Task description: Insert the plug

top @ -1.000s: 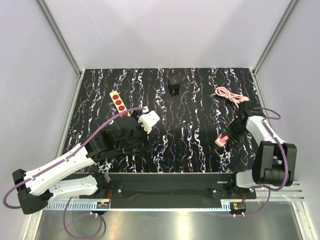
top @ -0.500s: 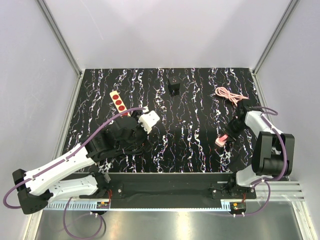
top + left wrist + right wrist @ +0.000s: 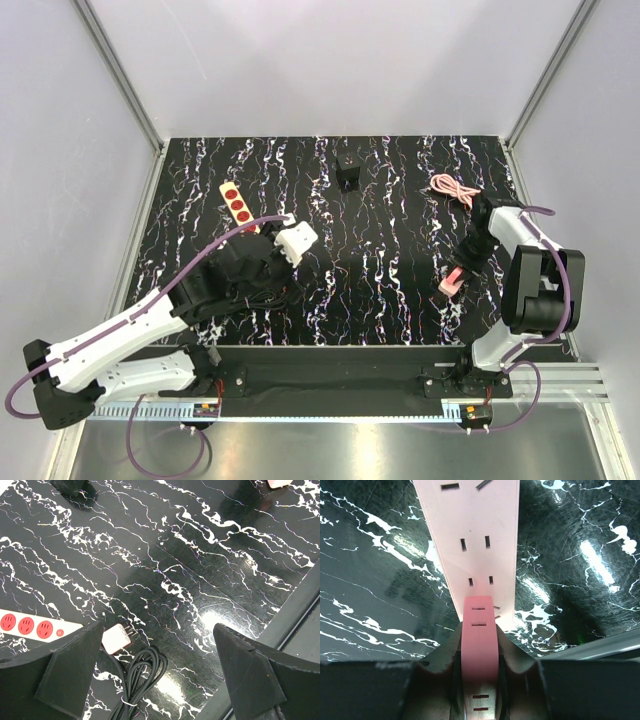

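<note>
A white plug [image 3: 117,637] with metal prongs lies on the black marbled table, its coiled black cable [image 3: 142,675] beside it. In the top view the plug [image 3: 297,240] is hidden under my left gripper [image 3: 282,264]. My left gripper [image 3: 157,630] is open wide and empty, with the plug close to its left finger. A cream power strip with red sockets [image 3: 237,203] lies at the far left and also shows in the left wrist view [image 3: 30,625]. My right gripper [image 3: 464,262] is shut on a pink socket strip [image 3: 452,279]. That strip [image 3: 480,645] runs forward between the fingers of the right gripper [image 3: 480,635].
A small black block [image 3: 348,176] stands at the back middle. A coiled pink cable [image 3: 455,188] lies at the back right, near the right arm. A black rail [image 3: 330,375] runs along the near table edge.
My right gripper has shifted a little to the right and turned, and the pink socket strip moved with it. The left arm, plug and cream strip have not moved.
</note>
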You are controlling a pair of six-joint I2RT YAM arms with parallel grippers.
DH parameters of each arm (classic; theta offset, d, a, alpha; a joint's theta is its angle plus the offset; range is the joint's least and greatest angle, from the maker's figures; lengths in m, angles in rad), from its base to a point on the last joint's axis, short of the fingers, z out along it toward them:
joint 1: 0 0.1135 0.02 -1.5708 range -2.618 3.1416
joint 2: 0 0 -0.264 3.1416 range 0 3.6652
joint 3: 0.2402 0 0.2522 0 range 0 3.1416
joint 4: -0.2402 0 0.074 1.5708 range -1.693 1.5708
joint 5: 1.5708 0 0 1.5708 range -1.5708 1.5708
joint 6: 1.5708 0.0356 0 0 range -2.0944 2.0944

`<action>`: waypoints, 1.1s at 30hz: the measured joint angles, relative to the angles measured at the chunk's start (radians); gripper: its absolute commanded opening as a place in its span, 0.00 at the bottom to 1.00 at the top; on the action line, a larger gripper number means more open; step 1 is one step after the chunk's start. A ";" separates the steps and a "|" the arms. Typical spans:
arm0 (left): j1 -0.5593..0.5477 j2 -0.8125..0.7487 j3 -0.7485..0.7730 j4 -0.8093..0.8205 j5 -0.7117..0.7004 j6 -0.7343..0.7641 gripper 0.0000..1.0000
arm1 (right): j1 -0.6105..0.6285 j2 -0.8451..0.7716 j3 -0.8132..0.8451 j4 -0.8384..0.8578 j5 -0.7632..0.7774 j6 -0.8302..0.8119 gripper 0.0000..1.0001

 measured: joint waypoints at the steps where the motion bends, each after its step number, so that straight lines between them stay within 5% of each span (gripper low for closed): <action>1: 0.000 -0.002 0.000 -0.002 0.000 0.000 0.99 | 0.000 0.000 0.000 0.000 0.006 0.002 0.00; 33: 0.000 -0.022 0.000 -0.005 0.000 0.002 0.99 | 0.088 0.018 -0.027 0.034 0.114 0.055 0.00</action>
